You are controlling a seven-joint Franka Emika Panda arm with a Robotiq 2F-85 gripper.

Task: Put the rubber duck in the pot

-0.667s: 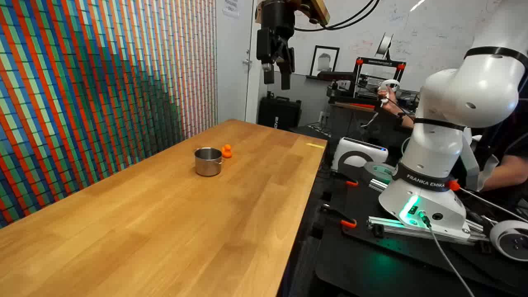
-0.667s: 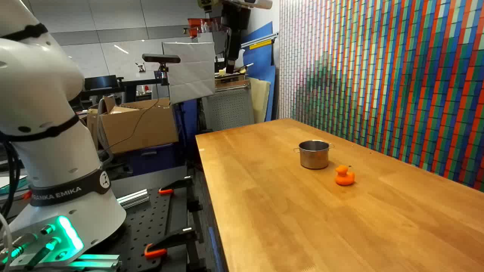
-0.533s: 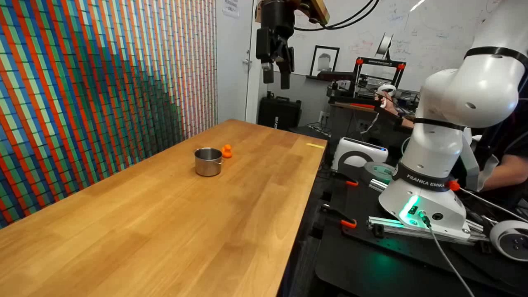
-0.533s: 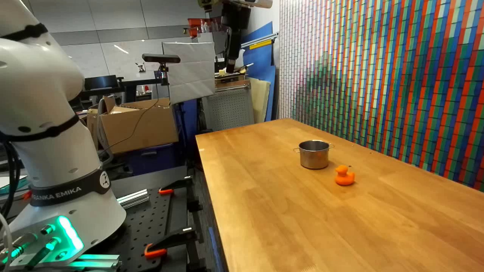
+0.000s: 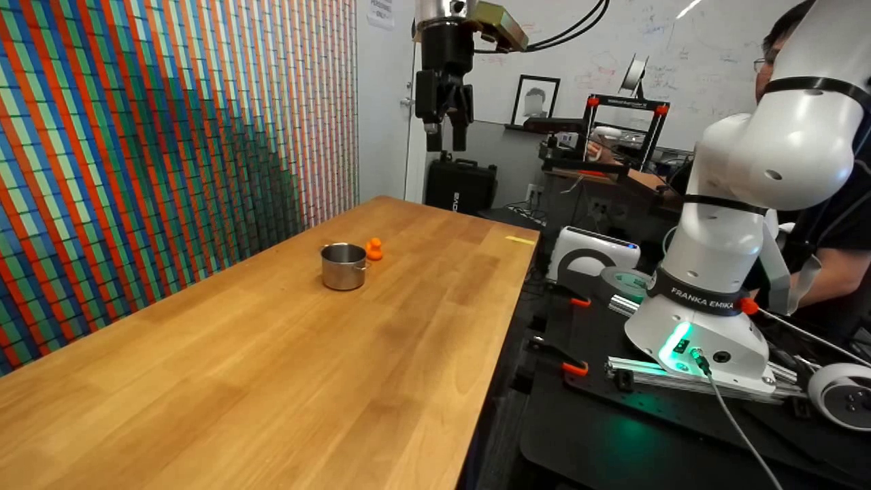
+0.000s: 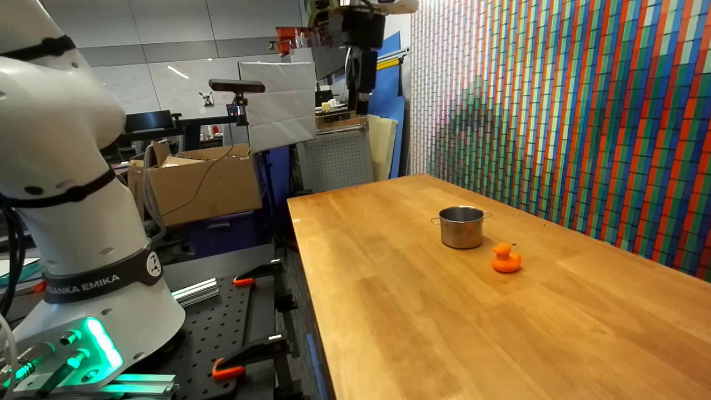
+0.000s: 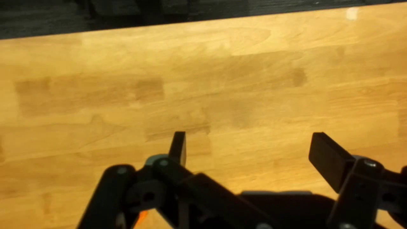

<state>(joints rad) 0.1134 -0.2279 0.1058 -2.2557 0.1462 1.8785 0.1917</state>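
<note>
The orange rubber duck [image 5: 375,250] sits on the wooden table close to the pot, and shows whole in an exterior view [image 6: 506,259]. The small silver metal pot [image 5: 343,272] stands upright on the table, with its top open, and shows in both exterior views [image 6: 461,230]. My gripper [image 5: 446,141] hangs high above the table, fingers down, well apart from both things; it also shows in an exterior view [image 6: 358,105]. In the wrist view my gripper [image 7: 249,136] is open with nothing between the fingers. An orange sliver of the duck [image 7: 142,217] shows behind the finger linkage. The pot is out of the wrist view.
The wooden table [image 5: 326,381] runs along a colourful striped wall [image 6: 561,111]. The robot base [image 5: 694,340] stands on a black bench beside the table, with clamps [image 6: 250,355] near the edge. A person [image 5: 840,272] sits behind the arm.
My gripper has moved left and slightly down in an exterior view, and right and down in the opposite one. The fingers stay open. Duck and pot have not moved.
</note>
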